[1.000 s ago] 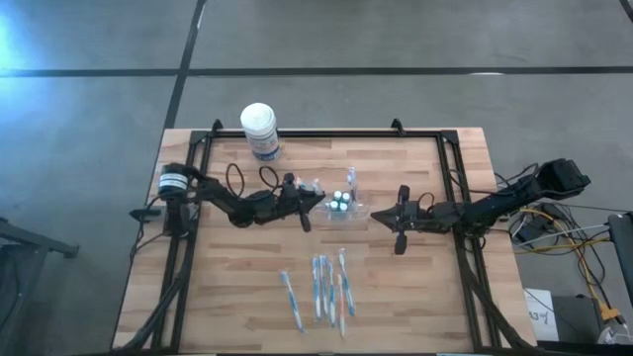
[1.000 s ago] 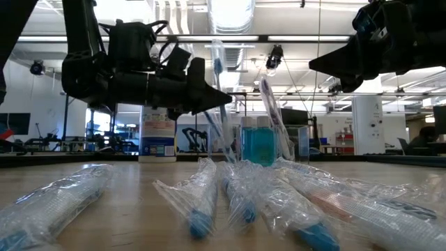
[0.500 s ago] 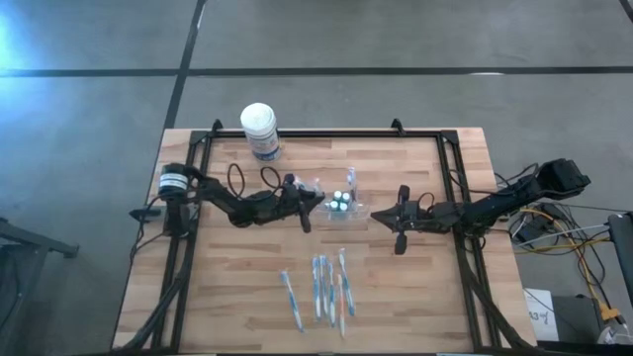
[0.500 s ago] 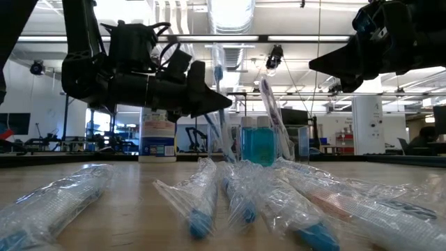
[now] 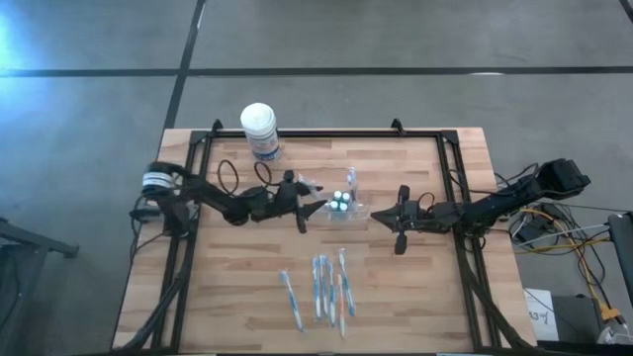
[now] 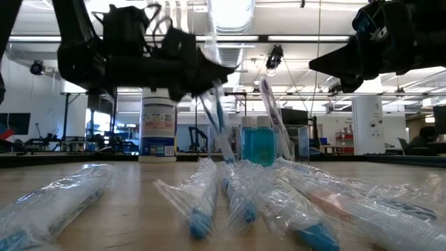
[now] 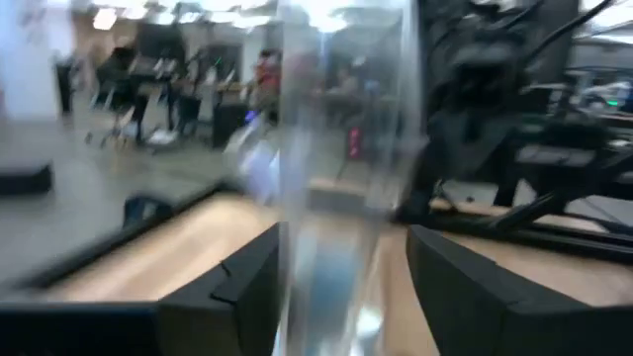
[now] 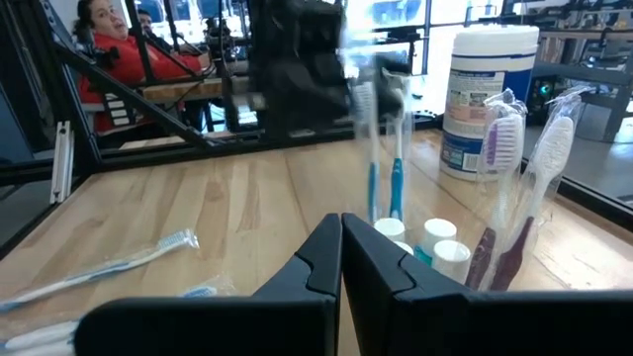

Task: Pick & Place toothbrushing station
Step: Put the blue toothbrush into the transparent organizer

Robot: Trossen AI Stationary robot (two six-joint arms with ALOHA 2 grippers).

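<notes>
High view: we see the holder [image 5: 341, 205] near the table's [image 5: 415, 297] middle, between the two grippers. The left gripper [image 5: 303, 204] lies just beside its left edge; the right gripper [image 5: 399, 220] waits a little farther off to its right. Loose wrapped toothbrushes [image 5: 321, 289] lie nearer the front edge, and a canister [image 5: 260, 131] stands at the far left.

Low view: the holder [image 6: 268, 143] stands upright with brushes leaning in it, its long axis running left to right.

Left wrist view: the fingers [image 7: 237, 287] stand apart, with a clear wrapped brush [image 7: 341, 148] upright between them; whether they still touch it we cannot tell.

Right wrist view: the fingers [image 8: 326, 259] are pressed together, empty, pointing at the holder [image 8: 420, 237].
</notes>
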